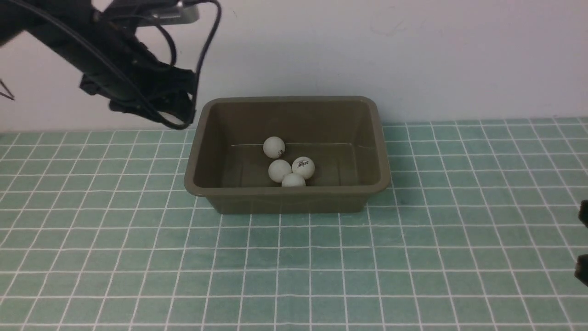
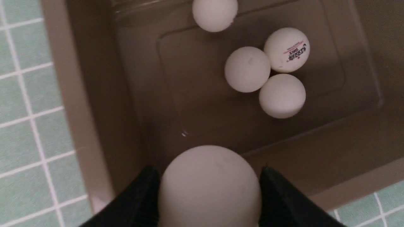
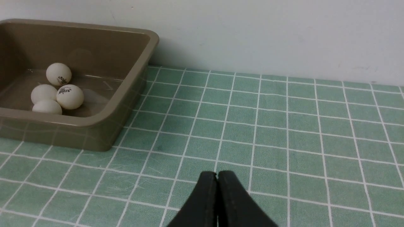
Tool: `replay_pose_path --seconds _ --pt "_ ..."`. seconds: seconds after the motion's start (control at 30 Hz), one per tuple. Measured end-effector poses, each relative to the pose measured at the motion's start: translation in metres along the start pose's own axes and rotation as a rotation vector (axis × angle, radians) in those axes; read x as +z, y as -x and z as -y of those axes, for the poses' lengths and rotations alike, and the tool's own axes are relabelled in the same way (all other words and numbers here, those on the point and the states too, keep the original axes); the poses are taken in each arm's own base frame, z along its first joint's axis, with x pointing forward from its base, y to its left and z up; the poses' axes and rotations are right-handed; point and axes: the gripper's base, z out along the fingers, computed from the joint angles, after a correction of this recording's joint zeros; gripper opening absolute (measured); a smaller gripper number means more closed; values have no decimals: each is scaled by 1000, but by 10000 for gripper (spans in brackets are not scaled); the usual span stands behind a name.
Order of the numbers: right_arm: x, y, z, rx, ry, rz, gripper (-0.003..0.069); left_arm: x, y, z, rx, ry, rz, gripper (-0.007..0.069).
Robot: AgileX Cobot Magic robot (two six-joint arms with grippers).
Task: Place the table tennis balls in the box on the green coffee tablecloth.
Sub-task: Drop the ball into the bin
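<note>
The olive-brown box [image 1: 193, 177] stands on the green coffee tablecloth [image 1: 294, 266] near the back wall. Several white table tennis balls lie inside: one apart [image 1: 274, 147] and three clustered [image 1: 279, 170], one of them with a printed logo [image 1: 303, 167]. My left gripper [image 1: 181, 117] hangs above the box's left rim. In the left wrist view its black fingers [image 2: 142, 198] are shut on another white ball [image 2: 210, 186], over the box floor [image 2: 195, 94]. My right gripper [image 3: 217, 176] is shut and empty, low over the cloth to the right of the box [image 3: 126, 94].
A plain white wall [image 1: 413, 55] rises directly behind the box. The left arm's cables [image 1: 202, 55] loop above the box's back left corner. Dark parts of the right arm [image 1: 582, 269] show at the right edge.
</note>
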Motion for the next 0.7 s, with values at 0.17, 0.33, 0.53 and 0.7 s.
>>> replay_pose_path --seconds 0.17,0.33,0.53,0.7 --pt "0 0 0 0 0 0 -10 53 1 17 51 3 11 353" --pt "0 0 0 0 0 0 -10 80 1 13 39 13 29 355" --pt "0 0 0 -1 0 0 -10 81 4 12 36 17 61 440" --pt "0 0 0 -1 0 0 -10 81 4 12 36 17 58 448"
